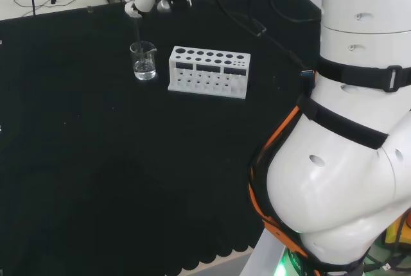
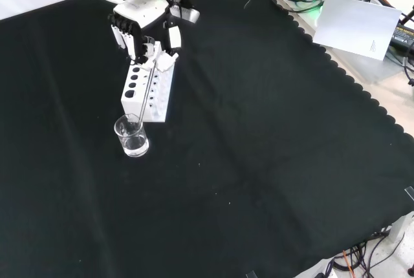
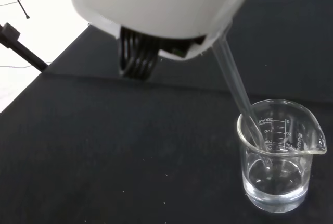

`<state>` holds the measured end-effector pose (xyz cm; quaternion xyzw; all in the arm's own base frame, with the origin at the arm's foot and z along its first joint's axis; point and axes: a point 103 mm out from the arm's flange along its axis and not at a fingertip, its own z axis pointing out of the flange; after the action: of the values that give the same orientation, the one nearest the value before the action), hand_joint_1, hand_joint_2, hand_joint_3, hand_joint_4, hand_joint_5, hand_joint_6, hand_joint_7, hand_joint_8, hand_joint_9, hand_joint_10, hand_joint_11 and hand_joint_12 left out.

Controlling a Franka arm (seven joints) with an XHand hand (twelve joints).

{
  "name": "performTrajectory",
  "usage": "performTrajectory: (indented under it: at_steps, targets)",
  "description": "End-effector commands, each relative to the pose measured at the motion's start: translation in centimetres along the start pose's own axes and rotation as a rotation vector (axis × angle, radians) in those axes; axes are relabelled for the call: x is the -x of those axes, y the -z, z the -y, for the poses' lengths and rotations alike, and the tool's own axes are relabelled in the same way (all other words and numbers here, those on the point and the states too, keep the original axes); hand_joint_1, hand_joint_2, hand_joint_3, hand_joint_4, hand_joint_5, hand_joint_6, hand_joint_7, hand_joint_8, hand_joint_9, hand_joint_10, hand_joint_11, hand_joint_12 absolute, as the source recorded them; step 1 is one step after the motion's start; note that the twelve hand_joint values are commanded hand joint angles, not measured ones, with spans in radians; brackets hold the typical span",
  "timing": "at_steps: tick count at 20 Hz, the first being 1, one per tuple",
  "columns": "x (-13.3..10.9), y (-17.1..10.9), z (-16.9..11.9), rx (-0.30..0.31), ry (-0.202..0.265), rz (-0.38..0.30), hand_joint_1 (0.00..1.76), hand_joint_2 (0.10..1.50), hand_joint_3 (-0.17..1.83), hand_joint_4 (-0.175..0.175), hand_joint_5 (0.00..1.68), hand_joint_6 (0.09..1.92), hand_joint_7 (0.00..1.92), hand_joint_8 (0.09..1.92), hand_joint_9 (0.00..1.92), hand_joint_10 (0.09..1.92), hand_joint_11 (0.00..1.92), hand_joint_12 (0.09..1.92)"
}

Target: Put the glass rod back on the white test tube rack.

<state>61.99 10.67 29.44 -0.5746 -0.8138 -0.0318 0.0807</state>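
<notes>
The hand [image 2: 147, 32] hangs over the black surface [image 2: 259, 149], and its fingers [image 2: 155, 50] are curled and pinch the upper end of the glass rod [image 3: 237, 86]. The rod slants down from the fingers, and its lower end stands inside the small glass beaker [image 3: 278, 161], dipped in the clear liquid at the bottom. In the front view the beaker [image 2: 131, 136] stands just at 7 o'clock from the white test tube rack [image 2: 147, 90], near it but not touching. In the head view the rack [image 1: 209, 72] lies at 3 o'clock from the beaker [image 1: 143, 60], with its rows of round holes facing up.
</notes>
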Motion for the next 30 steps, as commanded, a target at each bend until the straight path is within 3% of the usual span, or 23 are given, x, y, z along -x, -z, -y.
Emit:
performTrajectory:
  at_steps: [1,8,17,23,30]
  targets:
    - [0.0,0.2,0.0,0.001,0.002,0.01,1.22,0.42,1.03,-0.175,1.38,0.67,1.64,0.97,1.92,0.65,1.54,1.06]
    - [-0.1,1.6,0.5,0.029,-0.015,0.014,1.22,0.42,1.03,-0.175,1.38,0.67,1.64,0.97,1.92,0.65,1.54,1.06]
    - [0.2,6.5,2.4,0.119,-0.044,0.013,1.22,0.42,1.03,-0.175,1.38,0.67,1.64,0.97,1.91,0.65,1.54,1.06]
    - [2.2,8.1,3.8,0.148,-0.09,0.011,1.22,0.42,1.03,-0.175,1.38,0.67,1.64,0.97,1.91,0.65,1.54,1.06]
    - [6.8,9.6,6.9,0.166,-0.183,0.029,1.22,0.42,1.03,-0.175,1.38,0.67,1.64,0.97,1.91,0.65,1.54,1.06]
